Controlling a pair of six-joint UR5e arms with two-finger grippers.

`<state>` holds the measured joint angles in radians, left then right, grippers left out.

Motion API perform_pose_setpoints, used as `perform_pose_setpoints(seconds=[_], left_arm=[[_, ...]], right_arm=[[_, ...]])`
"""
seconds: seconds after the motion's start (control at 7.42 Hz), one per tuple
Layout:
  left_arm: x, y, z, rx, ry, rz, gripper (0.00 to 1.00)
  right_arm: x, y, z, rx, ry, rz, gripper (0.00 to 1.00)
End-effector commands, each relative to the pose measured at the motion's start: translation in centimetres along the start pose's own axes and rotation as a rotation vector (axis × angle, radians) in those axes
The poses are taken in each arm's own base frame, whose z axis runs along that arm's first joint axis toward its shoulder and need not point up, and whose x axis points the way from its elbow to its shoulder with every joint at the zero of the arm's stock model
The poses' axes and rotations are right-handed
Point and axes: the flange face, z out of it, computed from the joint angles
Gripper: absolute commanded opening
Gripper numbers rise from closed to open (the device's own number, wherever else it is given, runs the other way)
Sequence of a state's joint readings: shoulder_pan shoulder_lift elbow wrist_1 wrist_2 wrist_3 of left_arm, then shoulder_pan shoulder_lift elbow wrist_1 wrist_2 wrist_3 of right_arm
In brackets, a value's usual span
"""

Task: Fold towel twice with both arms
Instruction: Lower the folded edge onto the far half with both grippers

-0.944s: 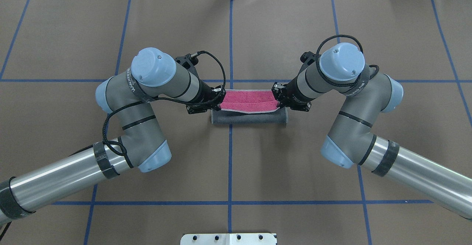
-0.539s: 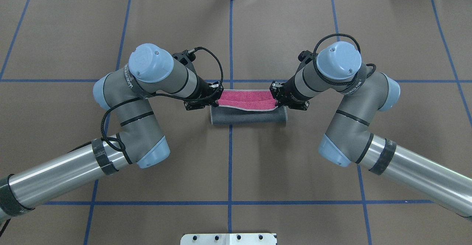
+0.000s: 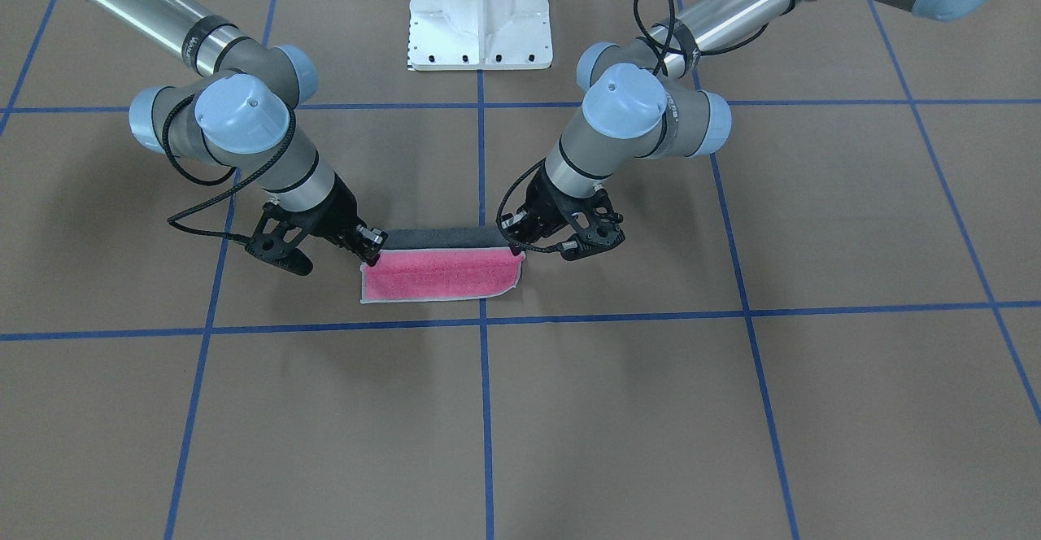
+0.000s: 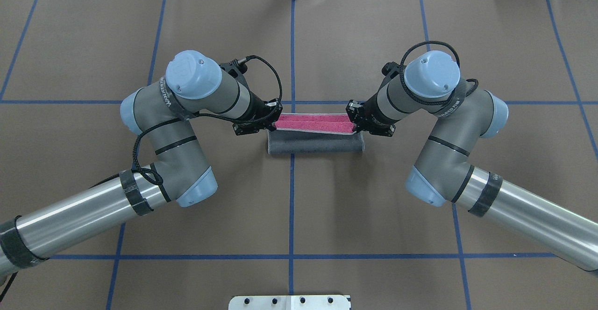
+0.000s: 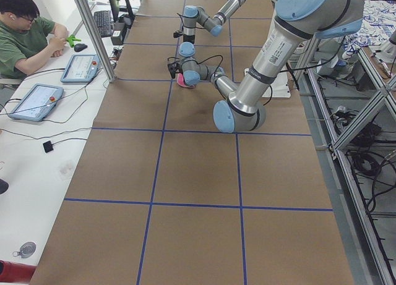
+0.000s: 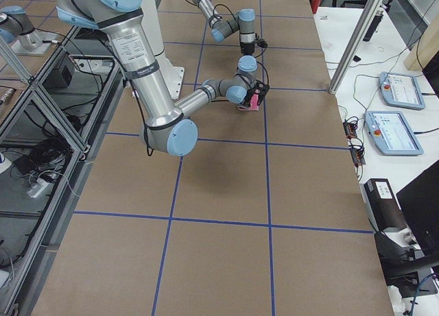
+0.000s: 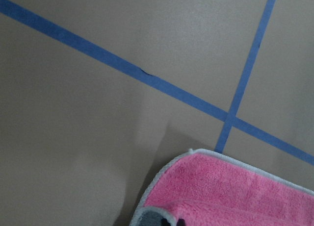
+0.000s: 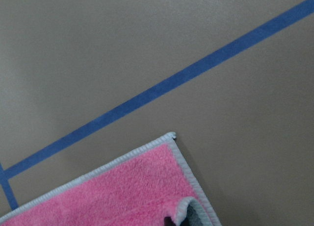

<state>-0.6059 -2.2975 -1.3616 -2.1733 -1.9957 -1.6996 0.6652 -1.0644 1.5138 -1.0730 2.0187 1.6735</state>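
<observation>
My towel (image 4: 315, 143) lies at the middle of the counter (image 4: 373, 198), straddling the centre line of blue tape (image 4: 292, 44). Its dark grey face shows on the side near the robot and a pink strip runs along the far side. The left arm (image 4: 163, 128) has its jaws clenched on the towel's left end and the right arm (image 4: 448, 132) has its jaws clenched on the right end, each pinching the edge where pink meets grey.
</observation>
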Motion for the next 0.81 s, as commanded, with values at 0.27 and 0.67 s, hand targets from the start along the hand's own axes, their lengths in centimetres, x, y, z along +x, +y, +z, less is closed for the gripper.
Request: perform_pose_setpoints(seconds=[0.27,0.67], left_arm=[[-0.16,-0.45,0.65,0.001,0.003,0.001,0.0],[-0.14,-0.85,0.41,0.006,0.005,-0.002,0.0]], right_arm=[[-0.29,0.14,-0.06,-0.002,-0.007,-0.003,0.0],[-0.35,0.18,-0.14,-0.002,-0.01,-0.004,0.0]])
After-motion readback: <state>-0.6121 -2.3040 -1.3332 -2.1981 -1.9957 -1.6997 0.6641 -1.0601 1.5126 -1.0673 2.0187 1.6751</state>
